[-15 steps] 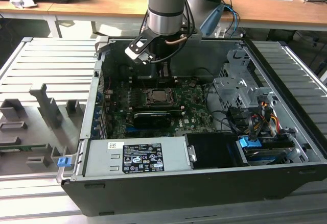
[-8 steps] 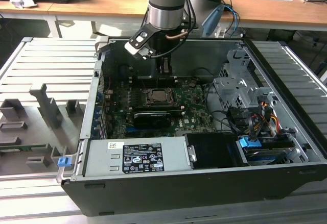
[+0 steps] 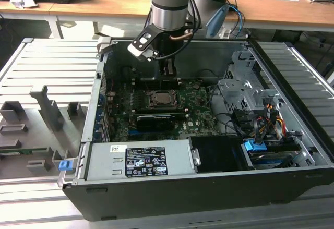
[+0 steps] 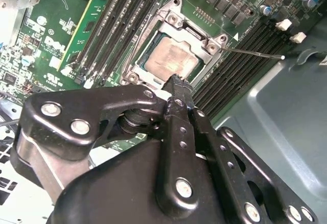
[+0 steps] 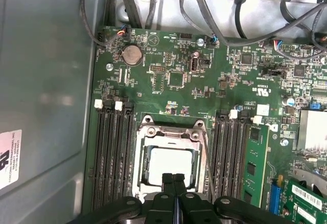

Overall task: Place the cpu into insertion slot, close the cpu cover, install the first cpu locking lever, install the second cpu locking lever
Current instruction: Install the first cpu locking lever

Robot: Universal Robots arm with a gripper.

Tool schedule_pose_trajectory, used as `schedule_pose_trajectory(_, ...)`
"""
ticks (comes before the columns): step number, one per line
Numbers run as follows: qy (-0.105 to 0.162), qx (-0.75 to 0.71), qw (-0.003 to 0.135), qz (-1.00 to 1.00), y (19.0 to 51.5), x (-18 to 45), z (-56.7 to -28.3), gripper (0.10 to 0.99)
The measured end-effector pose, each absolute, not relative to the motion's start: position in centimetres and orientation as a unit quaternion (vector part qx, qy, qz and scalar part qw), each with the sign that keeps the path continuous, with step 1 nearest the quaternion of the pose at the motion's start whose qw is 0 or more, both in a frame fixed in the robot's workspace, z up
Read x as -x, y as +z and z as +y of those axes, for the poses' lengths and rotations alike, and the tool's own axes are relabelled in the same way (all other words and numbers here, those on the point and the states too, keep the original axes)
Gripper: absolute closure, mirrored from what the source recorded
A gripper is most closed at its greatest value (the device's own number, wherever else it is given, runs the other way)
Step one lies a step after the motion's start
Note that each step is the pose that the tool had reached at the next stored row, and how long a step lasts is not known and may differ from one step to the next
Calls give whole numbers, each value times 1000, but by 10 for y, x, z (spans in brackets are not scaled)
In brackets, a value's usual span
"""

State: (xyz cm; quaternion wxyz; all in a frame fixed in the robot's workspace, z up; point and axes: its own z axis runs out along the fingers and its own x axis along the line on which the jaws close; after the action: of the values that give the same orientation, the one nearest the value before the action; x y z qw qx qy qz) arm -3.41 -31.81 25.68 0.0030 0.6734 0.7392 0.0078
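From the exterior view's left, past the grey power supply box (image 3: pixel 140 161) and the black expansion card (image 3: pixel 154 120), the insertion slot (image 3: pixel 162 99) lies mid-board with the arm directly over it. In the first wrist view the cpu (image 5: pixel 168 164) sits flat in that slot with the cpu cover (image 5: pixel 153 131) lying down around it, and the end effector (image 5: pixel 172 179) hangs just over the socket's edge, fingers pressed together on nothing. The chip looks light, stiff and fragile, best held by its edges; in the second wrist view the thin locking lever (image 4: pixel 255 52) beside the socket looks springy, best taken near its free end.
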Motion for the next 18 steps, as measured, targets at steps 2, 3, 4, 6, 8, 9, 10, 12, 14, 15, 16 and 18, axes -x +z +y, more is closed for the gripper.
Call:
schedule_pose_trajectory(2, 8, -666, 3, 746, 257, 34, -318, 980)
schedule_pose_trajectory(3, 8, -661, 3, 751, 257, 34, -318, 980)
schedule_pose_trajectory(4, 8, -654, 3, 757, 257, 34, -318, 980)
schedule_pose_trajectory(6, 8, -636, 3, 772, 257, 34, -318, 980)
schedule_pose_trajectory(8, 8, -628, 3, 778, 257, 34, -318, 980)
schedule_pose_trajectory(9, 8, -626, 2, 780, 257, 34, -318, 980)
schedule_pose_trajectory(10, 8, -624, 2, 782, 257, 34, -318, 980)
schedule_pose_trajectory(12, 8, -619, 2, 785, 257, 34, -318, 980)
schedule_pose_trajectory(14, 8, -610, 2, 792, 257, 34, -318, 980)
schedule_pose_trajectory(15, 8, -608, 2, 794, 257, 34, -318, 980)
schedule_pose_trajectory(16, 8, -605, 2, 796, 257, 34, -318, 980)
schedule_pose_trajectory(18, 8, -597, 2, 802, 257, 34, -318, 980)
